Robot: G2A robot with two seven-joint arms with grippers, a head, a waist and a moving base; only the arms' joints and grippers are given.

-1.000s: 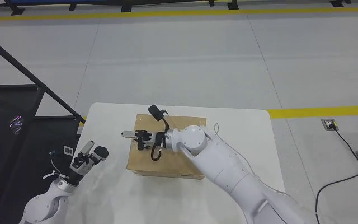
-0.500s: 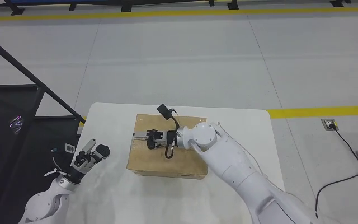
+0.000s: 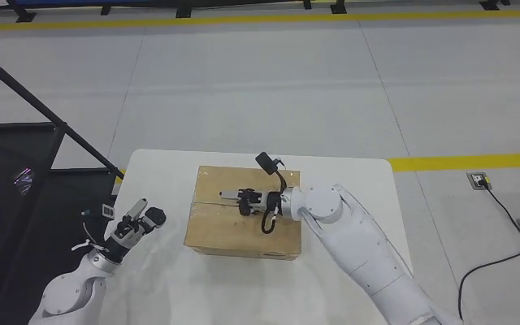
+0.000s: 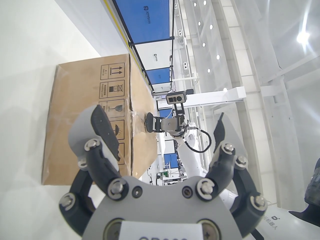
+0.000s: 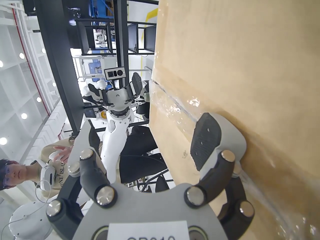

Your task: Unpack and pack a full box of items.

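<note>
Resting on the white table (image 3: 162, 175), the cardboard box (image 3: 244, 223) sits near the table's centre, closed, with its top flaps meeting in a seam that runs from 9 o'clock to 3 o'clock in the top view. Clear tape (image 5: 175, 108) covers this seam and wraps over the box's 9 o'clock edge. The box side facing 9 o'clock carries a column of printed handling symbols (image 4: 111, 101). The right gripper (image 3: 231, 195) is positioned over the box top, above the seam and slightly toward 12 o'clock of the box centre, pointing toward 9 o'clock; its arm enters from 4 o'clock. The right gripper (image 5: 146, 131) has its jaws spread wide and holds nothing. One of its fingers (image 5: 206, 141) lies alongside the taped seam, close against the cardboard; actual contact cannot be confirmed. The other finger stands clear of the box, away from the top surface. The left gripper (image 3: 146, 210) is located over the table near its 9 o'clock edge, well apart from the box, at 8 o'clock from it. It points toward 2 o'clock, at the symbol-bearing side. In the left wrist view the left gripper (image 4: 160, 118) also has its jaws spread wide and is empty, with the box side and the right gripper (image 4: 147, 123) visible between its fingers.
</note>
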